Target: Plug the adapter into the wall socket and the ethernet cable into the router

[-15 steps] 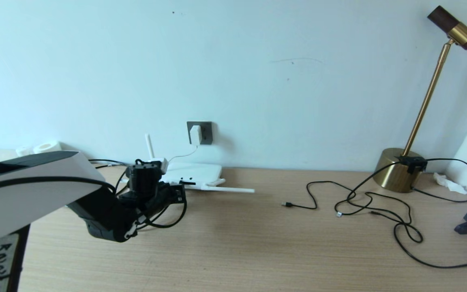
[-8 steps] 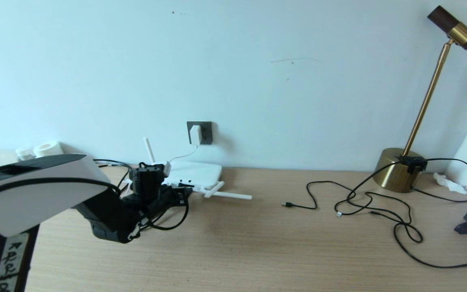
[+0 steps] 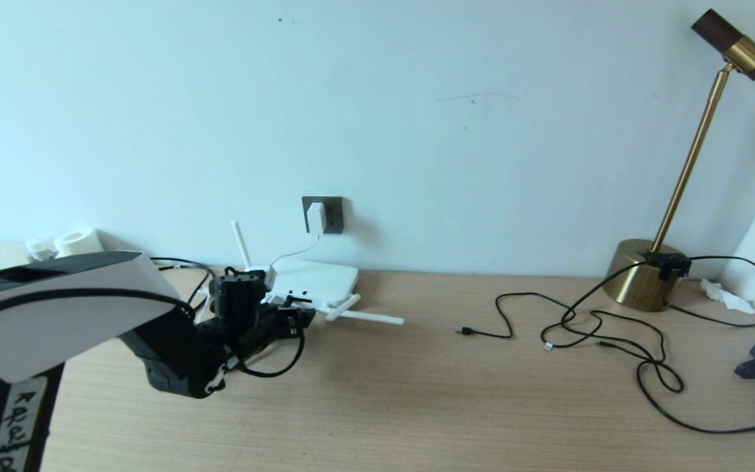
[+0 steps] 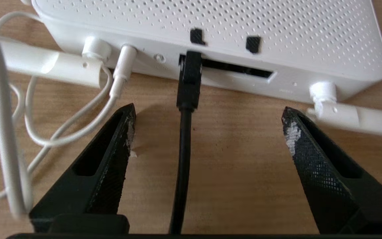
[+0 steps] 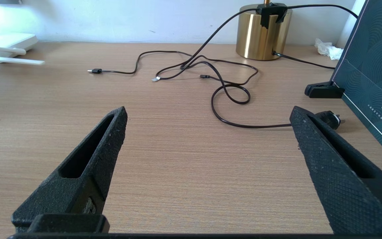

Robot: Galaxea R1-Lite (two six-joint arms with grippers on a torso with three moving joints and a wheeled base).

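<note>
Both halves of the job look done, judging from how things lie. At the middle of the head view the adapter (image 3: 316,217) sits in the wall socket (image 3: 323,215), its thin white cord running down to the router (image 3: 312,282) on the worktop (image 3: 417,393) just below. In the left wrist view the ethernet cable (image 4: 183,159) runs straight up the centre of the frame and its black plug is in the left end of the wide slot of the router (image 4: 211,30), seemingly fully seated, though how deep it goes cannot be told. The left pincer (image 4: 207,114) is spread wide, one finger on each side of the cable and touching neither the cable nor the router; it holds nothing. So the step in hand reads as the release after insertion. The next move probably calls for pulling the left arm straight back along the cable's line, without snagging the cable or the white cord looping at the left of that frame. The right pincer (image 5: 207,113) is spread wide and empty above bare worktop, well apart from the work.
</note>
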